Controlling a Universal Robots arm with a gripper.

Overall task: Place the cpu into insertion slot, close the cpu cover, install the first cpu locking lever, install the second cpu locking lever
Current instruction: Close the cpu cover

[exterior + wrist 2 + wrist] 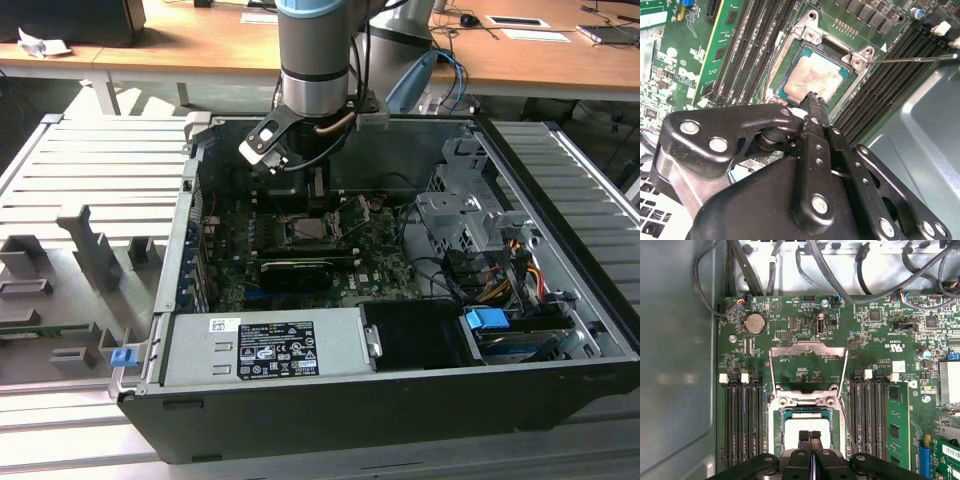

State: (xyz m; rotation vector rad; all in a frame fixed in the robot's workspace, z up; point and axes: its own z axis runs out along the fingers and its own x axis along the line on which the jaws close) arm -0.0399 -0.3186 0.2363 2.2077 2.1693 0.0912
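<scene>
The cpu (810,77), a square chip with a dull tan-silver face, lies flat in the insertion slot (781,90) on the green motherboard. My gripper (814,97) is shut with nothing between its fingers, and its tip is at the chip's near edge; whether it touches is unclear. In the first wrist view the gripper (810,434) stands over the cpu (790,436). The cpu cover (807,349) is raised open behind the slot. A thin lever wire (843,385) runs beside it, and another lever rod (915,58) sticks out sideways. In the exterior view the gripper (318,200) hangs over the slot (308,230).
Memory slots (742,425) flank the socket on both sides. A long black card (295,270) lies in front of the socket, and the grey power supply (270,345) sits at the case front. A drive cage (470,215) and cables fill the exterior view's right.
</scene>
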